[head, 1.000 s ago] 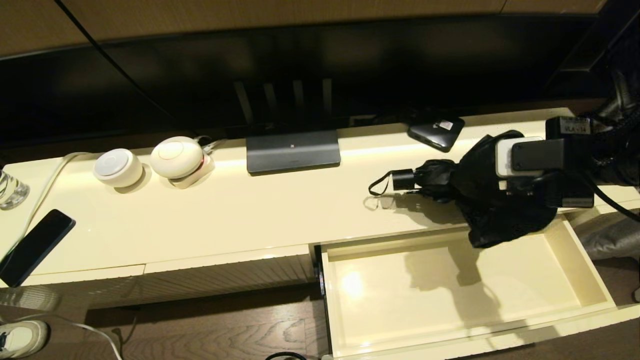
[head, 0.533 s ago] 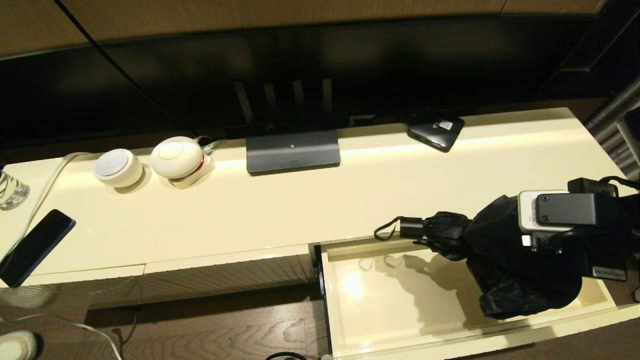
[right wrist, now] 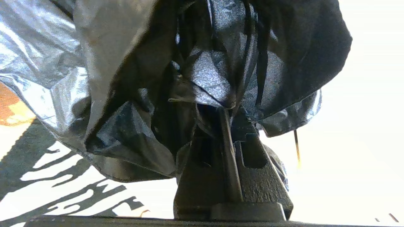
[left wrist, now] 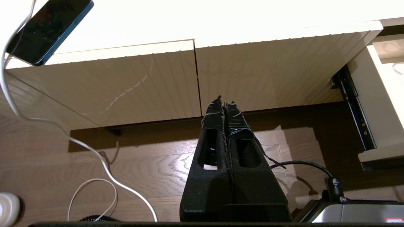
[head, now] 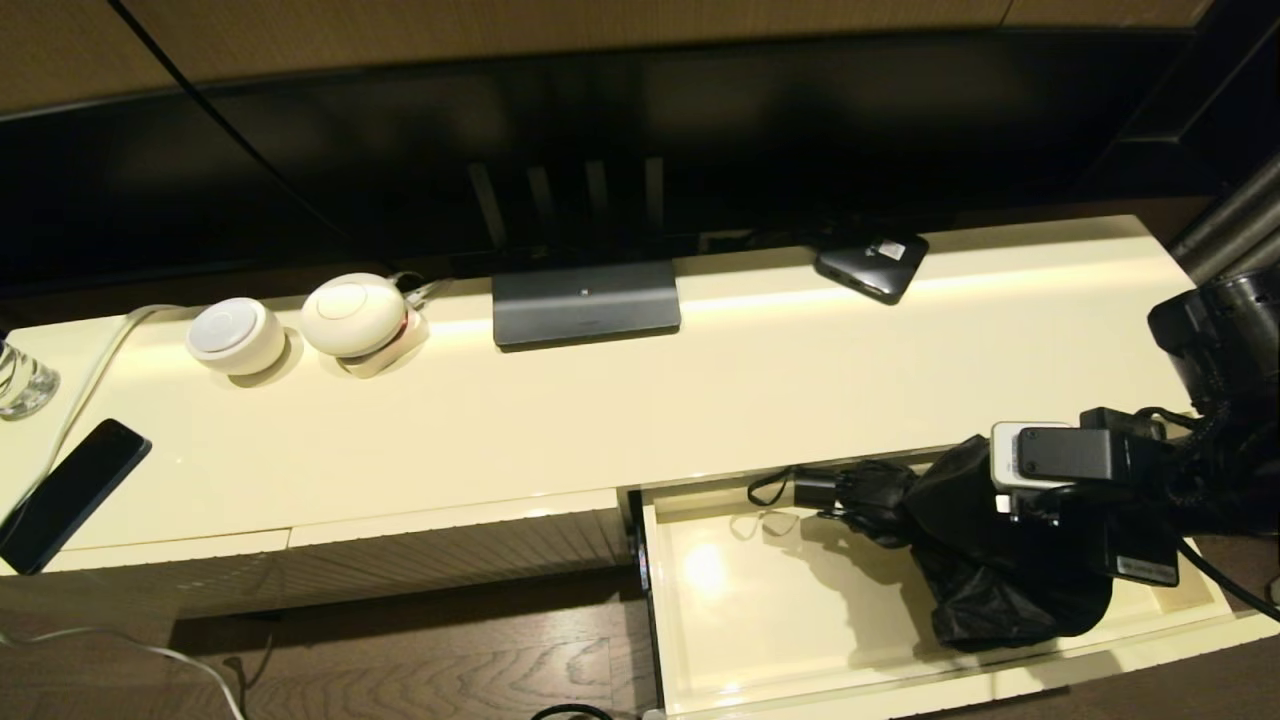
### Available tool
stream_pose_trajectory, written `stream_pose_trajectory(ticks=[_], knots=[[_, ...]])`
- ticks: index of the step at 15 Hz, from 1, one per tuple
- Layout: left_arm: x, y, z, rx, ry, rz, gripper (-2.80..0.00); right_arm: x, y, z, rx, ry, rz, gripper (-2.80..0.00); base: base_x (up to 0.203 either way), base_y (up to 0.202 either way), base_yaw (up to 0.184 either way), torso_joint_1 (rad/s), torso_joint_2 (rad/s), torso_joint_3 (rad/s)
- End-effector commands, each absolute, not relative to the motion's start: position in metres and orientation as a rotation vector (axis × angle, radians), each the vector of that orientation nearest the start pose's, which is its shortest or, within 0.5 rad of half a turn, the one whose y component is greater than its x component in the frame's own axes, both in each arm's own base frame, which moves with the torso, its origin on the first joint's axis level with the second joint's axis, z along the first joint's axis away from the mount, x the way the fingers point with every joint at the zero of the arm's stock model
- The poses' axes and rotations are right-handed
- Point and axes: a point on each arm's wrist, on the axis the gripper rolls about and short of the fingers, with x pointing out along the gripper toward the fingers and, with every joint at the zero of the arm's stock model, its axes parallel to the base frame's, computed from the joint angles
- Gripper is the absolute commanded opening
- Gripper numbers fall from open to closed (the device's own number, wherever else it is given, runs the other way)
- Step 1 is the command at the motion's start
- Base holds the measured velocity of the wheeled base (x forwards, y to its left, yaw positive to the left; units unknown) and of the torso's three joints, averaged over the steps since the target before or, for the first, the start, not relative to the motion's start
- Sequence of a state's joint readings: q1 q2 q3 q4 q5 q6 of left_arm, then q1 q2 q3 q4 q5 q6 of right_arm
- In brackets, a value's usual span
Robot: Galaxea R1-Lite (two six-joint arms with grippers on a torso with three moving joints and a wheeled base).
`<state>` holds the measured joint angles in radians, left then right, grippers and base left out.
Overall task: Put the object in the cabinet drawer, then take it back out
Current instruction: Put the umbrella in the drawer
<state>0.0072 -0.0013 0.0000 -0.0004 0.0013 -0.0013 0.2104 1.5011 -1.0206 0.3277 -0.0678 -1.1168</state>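
Observation:
The black folding umbrella (head: 960, 540) hangs low in the open cream drawer (head: 800, 610), in its right half, with its rumpled fabric sagging toward the drawer floor. Its short handle and wrist loop (head: 775, 487) point left, at the drawer's back edge. My right gripper (right wrist: 228, 110) is shut on the umbrella's fabric (right wrist: 208, 72), which covers its fingertips. In the head view the right wrist (head: 1060, 460) sits on top of the umbrella. My left gripper (left wrist: 223, 101) is shut and empty, low in front of the closed ribbed panels (left wrist: 126, 85), outside the head view.
On the cabinet top (head: 600, 410) stand a small flat black box with a white label (head: 872, 262), a dark router, two white round devices (head: 295, 322), a phone (head: 68, 492) and a glass (head: 20, 378). White cables (left wrist: 79, 151) lie on the wood floor.
The right gripper carried the umbrella off the cabinet top, forward over the open drawer, then down and slightly back into it. The left arm has not moved.

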Motion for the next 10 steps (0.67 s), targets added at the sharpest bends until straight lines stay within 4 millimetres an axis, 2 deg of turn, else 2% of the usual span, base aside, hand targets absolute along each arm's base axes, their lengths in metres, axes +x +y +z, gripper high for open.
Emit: stream_pose_trajectory(ticks=[1,5,7,10], knots=[[-0.023,0.0,0.075,-0.002,0.002,0.009,-2.8,0.258,0.041,0.19,-1.2,0.683,0.594,-2.8,0.0,0.0,0.0,0.0,0.0,0.0],[-0.023,0.0,0.075,-0.002,0.002,0.009,-2.8,0.28,0.03,0.181,-1.279,0.639,0.608,-2.8,0.0,0.0,0.0,0.0,0.0,0.0],[-0.023,0.0,0.075,-0.002,0.002,0.009,-2.8,0.283,0.029,0.181,-1.295,0.625,0.603,-2.8,0.0,0.0,0.0,0.0,0.0,0.0],[-0.023,0.0,0.075,-0.002,0.002,0.009,-2.8,0.301,0.028,0.173,-1.369,0.58,0.608,-2.8,0.0,0.0,0.0,0.0,0.0,0.0]])
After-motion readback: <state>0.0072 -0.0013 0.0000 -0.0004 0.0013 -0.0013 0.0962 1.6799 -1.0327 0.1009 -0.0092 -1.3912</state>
